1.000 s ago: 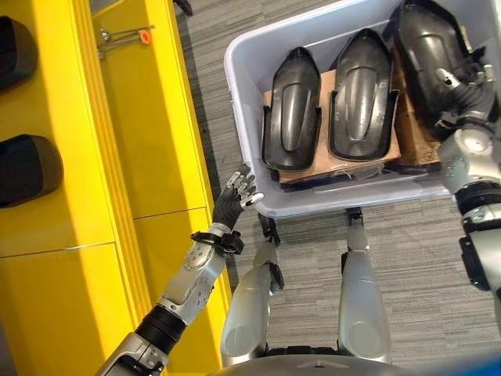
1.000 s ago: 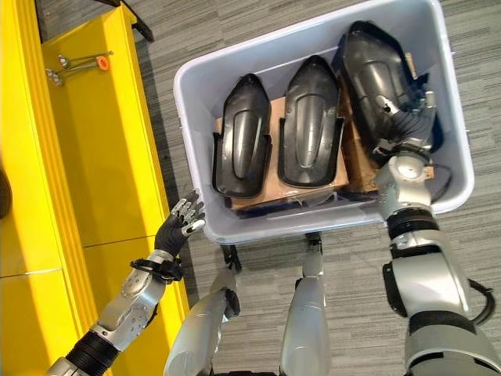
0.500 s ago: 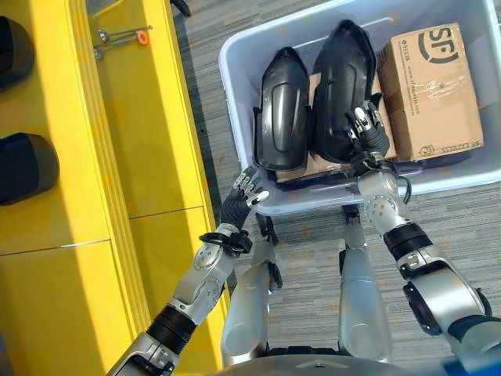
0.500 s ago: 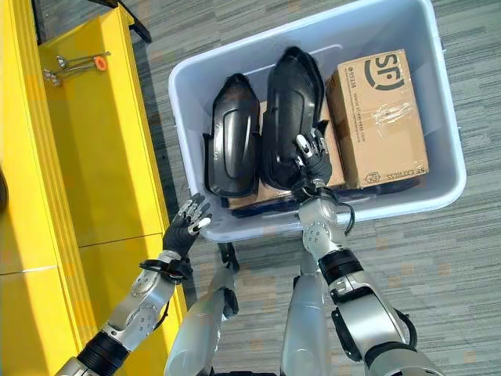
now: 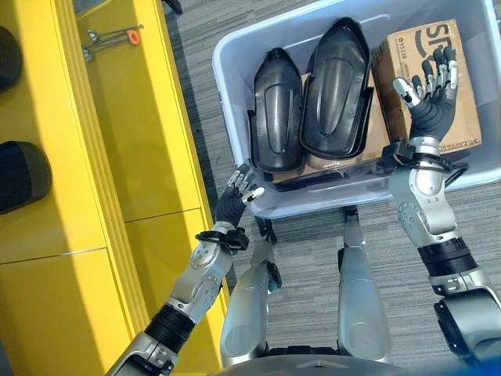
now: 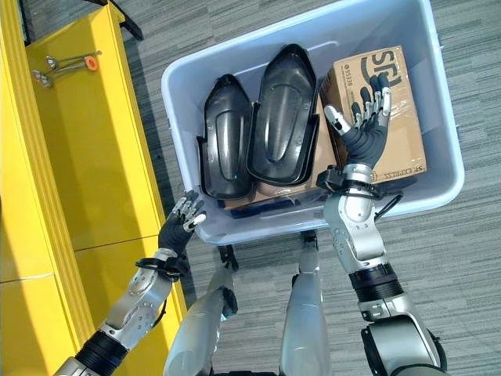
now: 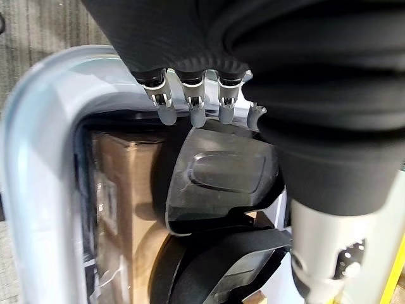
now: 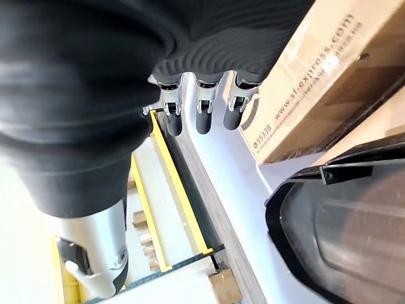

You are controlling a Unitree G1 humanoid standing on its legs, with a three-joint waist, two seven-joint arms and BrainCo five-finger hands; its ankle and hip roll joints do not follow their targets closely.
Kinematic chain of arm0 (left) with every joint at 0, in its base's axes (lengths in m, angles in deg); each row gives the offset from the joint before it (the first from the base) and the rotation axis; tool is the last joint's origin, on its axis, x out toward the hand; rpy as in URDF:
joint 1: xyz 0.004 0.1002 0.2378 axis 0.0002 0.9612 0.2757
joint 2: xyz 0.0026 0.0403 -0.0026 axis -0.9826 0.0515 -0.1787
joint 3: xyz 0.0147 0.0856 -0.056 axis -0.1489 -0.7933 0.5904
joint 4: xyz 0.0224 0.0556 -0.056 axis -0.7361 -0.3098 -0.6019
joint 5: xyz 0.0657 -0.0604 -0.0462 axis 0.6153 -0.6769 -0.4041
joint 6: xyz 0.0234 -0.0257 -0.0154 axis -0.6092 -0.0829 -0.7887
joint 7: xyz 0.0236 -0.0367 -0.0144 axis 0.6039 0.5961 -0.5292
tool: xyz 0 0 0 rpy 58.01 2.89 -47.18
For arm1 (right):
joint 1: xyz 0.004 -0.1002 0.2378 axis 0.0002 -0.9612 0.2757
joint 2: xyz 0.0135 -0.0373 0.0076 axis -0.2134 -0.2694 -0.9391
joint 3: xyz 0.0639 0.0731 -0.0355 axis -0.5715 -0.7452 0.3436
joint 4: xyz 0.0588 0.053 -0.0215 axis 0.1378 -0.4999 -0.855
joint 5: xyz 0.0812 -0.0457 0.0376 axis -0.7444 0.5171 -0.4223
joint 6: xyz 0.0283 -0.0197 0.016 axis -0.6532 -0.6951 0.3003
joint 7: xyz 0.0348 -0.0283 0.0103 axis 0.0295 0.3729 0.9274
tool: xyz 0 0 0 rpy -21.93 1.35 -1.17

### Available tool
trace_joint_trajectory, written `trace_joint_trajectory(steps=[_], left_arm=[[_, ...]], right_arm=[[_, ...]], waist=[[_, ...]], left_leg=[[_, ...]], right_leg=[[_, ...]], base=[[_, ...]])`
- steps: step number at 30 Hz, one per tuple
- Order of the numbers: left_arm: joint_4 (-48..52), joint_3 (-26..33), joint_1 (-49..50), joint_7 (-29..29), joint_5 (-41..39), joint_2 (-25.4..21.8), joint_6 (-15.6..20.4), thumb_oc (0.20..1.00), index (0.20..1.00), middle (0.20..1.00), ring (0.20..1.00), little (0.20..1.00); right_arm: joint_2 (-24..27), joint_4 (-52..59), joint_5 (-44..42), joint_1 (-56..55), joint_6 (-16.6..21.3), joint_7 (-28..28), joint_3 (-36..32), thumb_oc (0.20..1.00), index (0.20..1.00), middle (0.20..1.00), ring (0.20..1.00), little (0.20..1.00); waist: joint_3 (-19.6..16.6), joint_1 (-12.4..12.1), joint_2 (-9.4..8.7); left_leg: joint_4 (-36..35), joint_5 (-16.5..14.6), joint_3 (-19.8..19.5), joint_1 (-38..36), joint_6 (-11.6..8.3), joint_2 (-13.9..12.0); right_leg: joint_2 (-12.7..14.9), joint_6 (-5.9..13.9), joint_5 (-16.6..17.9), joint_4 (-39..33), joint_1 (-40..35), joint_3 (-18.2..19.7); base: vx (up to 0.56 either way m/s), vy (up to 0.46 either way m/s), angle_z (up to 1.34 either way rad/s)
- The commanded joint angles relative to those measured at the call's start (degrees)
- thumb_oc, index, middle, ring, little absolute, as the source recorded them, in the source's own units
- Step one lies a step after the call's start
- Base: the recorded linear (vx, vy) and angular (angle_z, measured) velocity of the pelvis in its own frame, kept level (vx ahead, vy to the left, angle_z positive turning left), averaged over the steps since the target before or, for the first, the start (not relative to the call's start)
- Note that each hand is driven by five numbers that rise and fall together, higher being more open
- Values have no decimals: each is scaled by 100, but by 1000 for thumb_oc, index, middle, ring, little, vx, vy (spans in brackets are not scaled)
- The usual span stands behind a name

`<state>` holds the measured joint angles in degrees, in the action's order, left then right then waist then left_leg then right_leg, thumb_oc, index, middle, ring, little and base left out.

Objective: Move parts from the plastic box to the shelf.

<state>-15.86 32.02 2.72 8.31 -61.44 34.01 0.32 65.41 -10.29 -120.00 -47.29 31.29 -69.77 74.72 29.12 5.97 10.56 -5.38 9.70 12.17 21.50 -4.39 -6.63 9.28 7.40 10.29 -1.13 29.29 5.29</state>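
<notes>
Fingers of the right hand (image 6: 365, 133) are spread straight and hold nothing; the palm hovers over the cardboard carton (image 6: 391, 110) at the right end of the plastic box (image 6: 442, 168). The left hand (image 5: 235, 200) sits just outside the box's near-left corner, fingers relaxed and apart, also empty.

Just to the left of the right hand lie three black moulded parts on brown cardboard — two of them stacked next to the carton, the single one (image 6: 225, 145) towards the box's left wall. Each part's long axis runs from the near rim to the far rim, the rounded, narrower nose pointing away from the robot and the wide, squared end towards it; all tilt slightly to the right at the far end.

The right hand has just set a part down on another and is drawing away empty. The next move probably calls for the right hand to draw back, open and empty, leaving the parts in the box beside the yellow shelf (image 5: 149, 117) on the robot's left — where dark parts (image 5: 19, 176) already rest.
</notes>
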Motion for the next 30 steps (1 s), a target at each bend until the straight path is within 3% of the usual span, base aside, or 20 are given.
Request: trace_joint_trajectory(steps=[1,8,30], left_arm=[[273,-14,28,-36,282,-352,308,1000,1000,1000,1000,1000],[309,24,136,-55,371,-360,326,1000,1000,1000,1000,1000],[208,-106,51,-164,375,-300,395,1000,1000,1000,1000,1000]], right_arm=[[-72,500,445,11,299,5,-228,1000,1000,1000,1000,1000],[-233,801,678,-386,284,-23,-195,1000,1000,1000,1000,1000],[-566,-577,541,-88,34,-324,83,1000,1000,1000,1000,1000]], waist=[[-34,1,-132],[-53,28,-135],[-51,-63,-69]], left_leg=[[45,-556,-351,-726,-367,-360],[38,-564,-352,-743,-375,-363],[38,-569,-410,-721,-354,-325]], right_leg=[[226,89,-1110,1652,646,-25],[234,94,-1091,1597,611,-38],[255,79,-1048,1564,596,-47]], base=[[0,0,0],[0,0,0],[0,0,0]])
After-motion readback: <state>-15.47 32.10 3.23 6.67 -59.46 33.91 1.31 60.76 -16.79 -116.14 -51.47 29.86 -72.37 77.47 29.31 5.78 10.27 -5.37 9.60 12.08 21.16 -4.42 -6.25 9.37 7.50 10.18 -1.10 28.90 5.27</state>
